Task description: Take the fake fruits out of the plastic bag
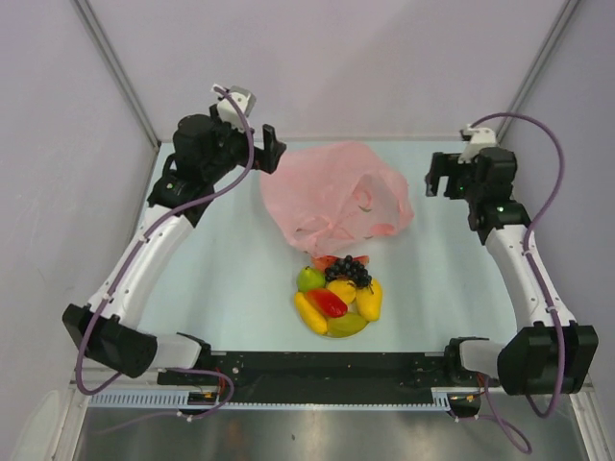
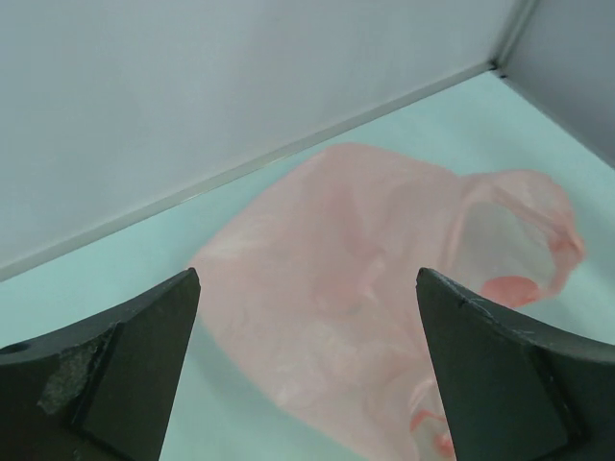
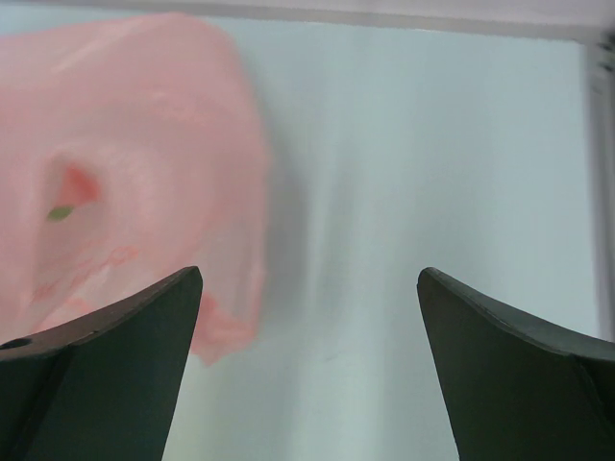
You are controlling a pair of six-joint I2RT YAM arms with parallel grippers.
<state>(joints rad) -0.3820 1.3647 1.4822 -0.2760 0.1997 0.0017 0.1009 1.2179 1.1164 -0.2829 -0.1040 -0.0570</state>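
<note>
The plastic bag (image 1: 333,195) is falling, crumpled and slack, toward the table at the back centre, thin pink with red marks. The fake fruits (image 1: 338,299) sit in a heap in front of it, outside the bag: a yellow banana (image 1: 309,313), a green pear (image 1: 309,279), a dark grape bunch (image 1: 354,271), a red piece (image 1: 329,302) and yellow pieces. My left gripper (image 1: 272,150) hovers open at the bag's left edge, looking down on the bag (image 2: 356,298). My right gripper (image 1: 437,177) stands open just right of the bag (image 3: 125,182). Nothing is between either gripper's (image 2: 307,274) (image 3: 309,271) fingers. A small green spot (image 3: 60,212) shows in a fold of the bag; what it is I cannot tell.
Pale walls (image 1: 327,58) close in the table at the back and on both sides. Along the near edge runs the black rail (image 1: 317,375) carrying both arm bases. The pale green tabletop (image 1: 231,279) spreads around the fruit heap.
</note>
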